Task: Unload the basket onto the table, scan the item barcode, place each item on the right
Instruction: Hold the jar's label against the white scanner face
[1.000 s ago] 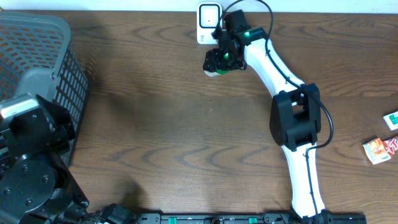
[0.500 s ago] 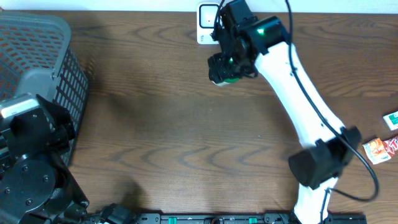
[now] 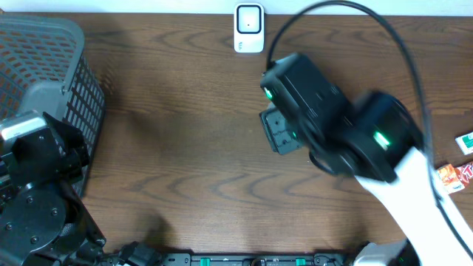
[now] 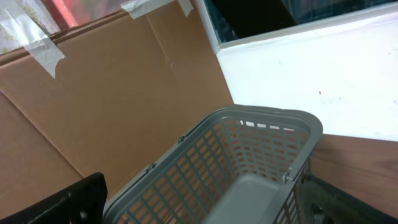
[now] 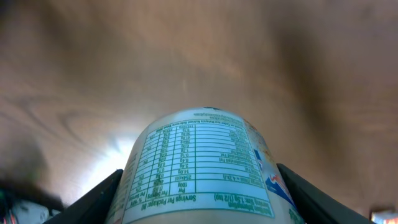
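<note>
Right gripper [image 5: 199, 186]: its fingers [image 5: 93, 199] pinch a tub [image 5: 202, 146] from both sides. The tub fills the lower middle of the wrist view, and its label, a green nutrition chart, faces the camera and reads upside down. Blurred wood grain of the table [image 3: 185, 148] lies beyond it.

Overhead view: the right arm [image 3: 347, 133] stands high, close to the camera and blurred, and hides the tub. It hangs over the far middle of the table, on the near side of the scanner [image 3: 249, 28]. The white scanner lies at the far edge, apart from the arm.

Left gripper [image 4: 202, 186]: fingers spread wide with nothing between them, one dark finger [image 4: 62, 202] in each lower corner of its wrist view. That camera looks onto a grey slotted basket [image 4: 267, 118], with cardboard [image 4: 112, 93] and a white wall behind. Seen from overhead, the left arm [image 3: 37, 192] sits at the near left corner, with the basket at the left edge just beyond it.

Right edge of the table: a red packet [image 3: 452, 177] and, farther back, a green packet [image 3: 465, 142], cut off by the frame.
</note>
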Controlling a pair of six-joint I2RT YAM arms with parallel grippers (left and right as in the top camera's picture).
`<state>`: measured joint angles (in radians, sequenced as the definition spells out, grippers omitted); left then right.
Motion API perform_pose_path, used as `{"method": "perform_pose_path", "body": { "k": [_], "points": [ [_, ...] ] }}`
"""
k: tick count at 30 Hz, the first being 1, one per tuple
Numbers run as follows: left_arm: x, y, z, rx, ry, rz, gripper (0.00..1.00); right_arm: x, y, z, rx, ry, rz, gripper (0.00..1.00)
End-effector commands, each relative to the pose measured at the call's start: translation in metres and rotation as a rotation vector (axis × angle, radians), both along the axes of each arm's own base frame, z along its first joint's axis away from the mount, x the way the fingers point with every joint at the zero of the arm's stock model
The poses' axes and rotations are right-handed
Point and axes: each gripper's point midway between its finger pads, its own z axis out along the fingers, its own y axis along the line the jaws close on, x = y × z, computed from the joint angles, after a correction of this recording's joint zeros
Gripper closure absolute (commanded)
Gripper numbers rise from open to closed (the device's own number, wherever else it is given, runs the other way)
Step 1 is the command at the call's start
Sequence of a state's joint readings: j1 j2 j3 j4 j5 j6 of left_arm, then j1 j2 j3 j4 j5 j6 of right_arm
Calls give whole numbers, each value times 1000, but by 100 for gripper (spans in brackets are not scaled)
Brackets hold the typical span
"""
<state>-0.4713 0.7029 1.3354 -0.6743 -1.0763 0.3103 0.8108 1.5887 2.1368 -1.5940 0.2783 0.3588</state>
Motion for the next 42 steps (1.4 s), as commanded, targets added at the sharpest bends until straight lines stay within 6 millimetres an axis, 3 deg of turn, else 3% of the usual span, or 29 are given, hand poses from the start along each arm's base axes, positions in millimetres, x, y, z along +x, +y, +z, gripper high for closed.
{"method": "perform_pose_path", "body": {
  "k": [1,5,10,17,24,30,35,42],
  "points": [
    [-3,3,1,-9,-12,13,2,16,-16,34,-19,-210,-121,61],
    [-3,3,1,-9,-12,13,2,37,-6,26,-34,-251,-141,63],
    [-3,3,1,-9,-12,13,2,76,19,-20,-54,-279,-130,62],
    [-3,3,1,-9,-12,13,2,138,39,-73,33,-413,-133,51],
    [-3,3,1,-9,-12,13,2,199,24,-106,194,-482,-179,54],
    [-3,3,1,-9,-12,13,2,247,8,-136,192,-531,-216,52],
    [-3,3,1,-9,-12,13,2,272,16,-153,197,-601,-202,48],
    [-3,3,1,-9,-12,13,2,295,23,-158,260,-708,-218,48]
  ]
}}
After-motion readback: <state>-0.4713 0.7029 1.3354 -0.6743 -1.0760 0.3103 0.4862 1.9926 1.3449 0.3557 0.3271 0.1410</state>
